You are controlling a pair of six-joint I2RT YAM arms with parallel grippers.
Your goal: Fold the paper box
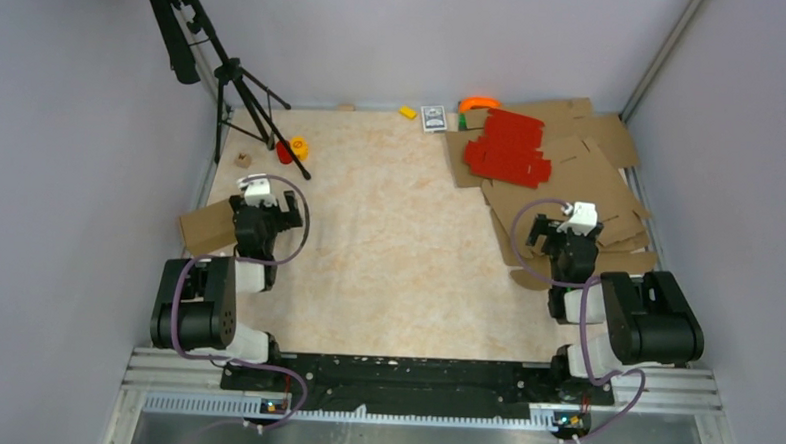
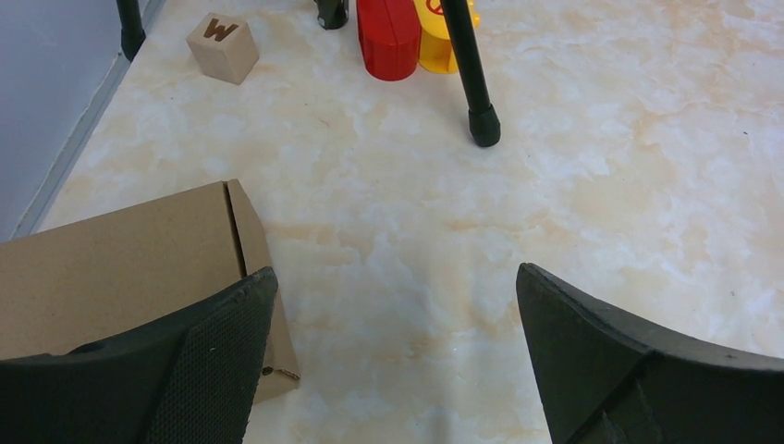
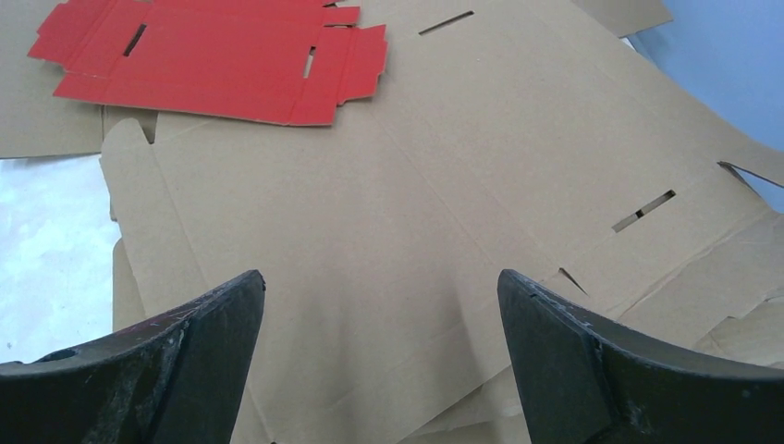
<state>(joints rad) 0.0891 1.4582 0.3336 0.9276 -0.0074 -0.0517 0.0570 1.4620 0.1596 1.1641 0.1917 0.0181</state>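
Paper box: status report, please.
Left gripper open, empty. Right gripper open, above flat cardboard sheets. Paper box just left of left gripper. Tripod leg ahead.

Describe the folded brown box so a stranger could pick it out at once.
Start at the black tripod in the far left corner and come down the left side toward the near edge. There, beside the open left gripper, sits the paper box. It is the only brown cardboard standing up as a box; the rest lies flat in the pile of sheets on the right.
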